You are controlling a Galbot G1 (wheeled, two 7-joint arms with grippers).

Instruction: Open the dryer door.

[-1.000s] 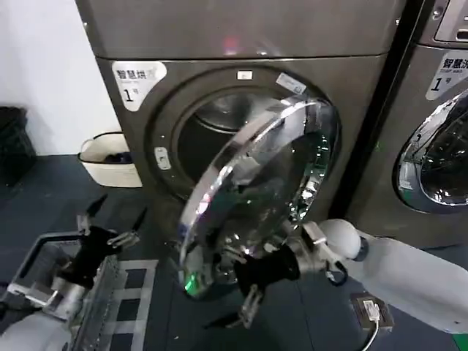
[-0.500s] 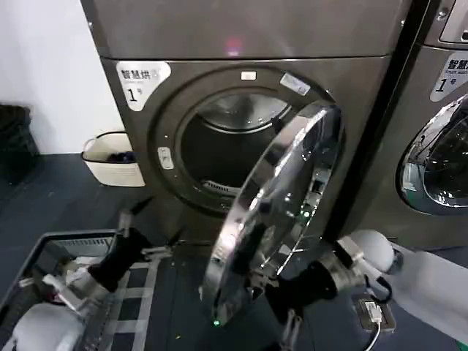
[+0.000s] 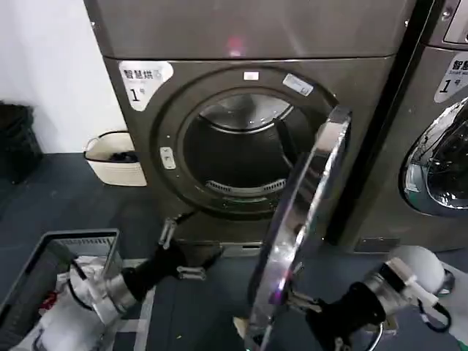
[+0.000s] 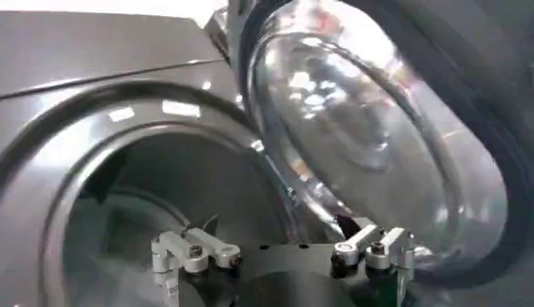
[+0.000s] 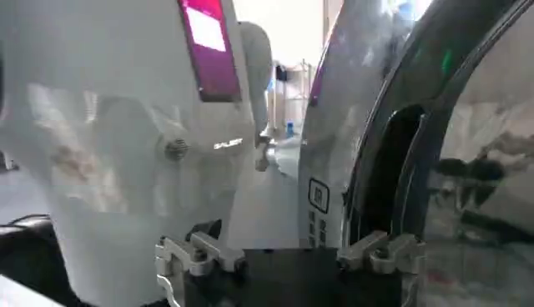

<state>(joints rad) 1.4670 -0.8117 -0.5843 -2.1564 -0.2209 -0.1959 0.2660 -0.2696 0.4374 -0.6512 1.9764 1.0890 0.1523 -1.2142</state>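
Right hand (image 3: 322, 322) low at the near edge of the dryer door (image 3: 303, 219), fingers spread, gripping nothing. Door swung edge-on, right of the drum opening (image 3: 238, 150). Could slip off the chrome rim and let it swing back. Left hand (image 3: 179, 252) spread wide, idle, near-left.

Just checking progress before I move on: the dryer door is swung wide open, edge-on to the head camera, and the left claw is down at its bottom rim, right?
Not quite: the right claw is at the bottom rim of the dryer door, as the head view shows. The left claw hangs low in front of the dryer's base, apart from the door. The door is indeed wide open and edge-on.
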